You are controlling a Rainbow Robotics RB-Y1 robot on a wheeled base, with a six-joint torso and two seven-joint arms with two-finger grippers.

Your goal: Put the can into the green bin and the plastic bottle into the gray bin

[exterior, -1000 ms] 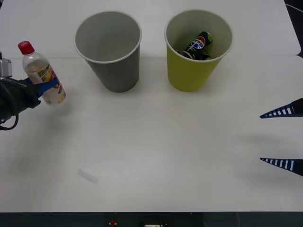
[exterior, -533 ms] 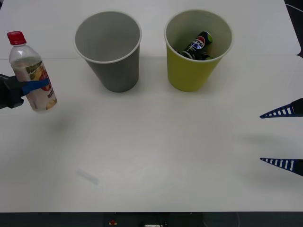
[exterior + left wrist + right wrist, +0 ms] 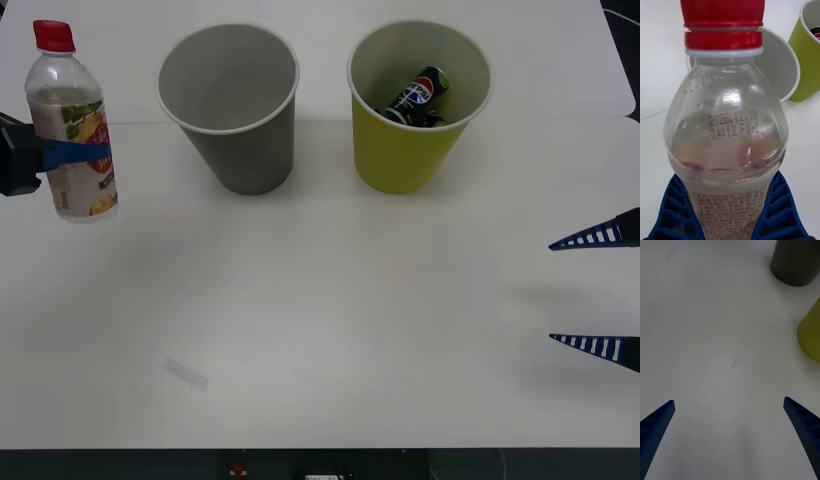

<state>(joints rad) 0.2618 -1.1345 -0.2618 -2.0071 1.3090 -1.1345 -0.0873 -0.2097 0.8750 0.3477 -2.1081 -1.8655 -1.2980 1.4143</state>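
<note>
R gripper (image 3: 598, 292) sits at the table's near right edge, fingers (image 3: 805, 427) spread wide apart w/ nothing between them, just bare white table (image 3: 330, 300) under it. Well apart from both bins.

A small pale strip (image 3: 186, 373) lies flat on the table, near-left side.

L gripper (image 3: 70, 153) is at the far left, raised above the table, blue fingers (image 3: 675, 213) clamped on the plastic bottle (image 3: 68, 125) around its labelled lower body. Bottle is upright, red cap on top, off the table surface, left of the gray bin and apart from it. In the L wrist view the bottle (image 3: 726, 142) is gripped from both sides, printed date on the clear shoulder, gray bin rim (image 3: 788, 63) showing behind it.

Farther back: gray bin (image 3: 230, 105) stands upright, nothing visible inside. Green bin (image 3: 418, 105) stands upright just to its right, the two cups near but not touching. The can (image 3: 418, 97) lies tilted inside the green bin, Pepsi logo facing up, resting against the cup's inner wall
</note>
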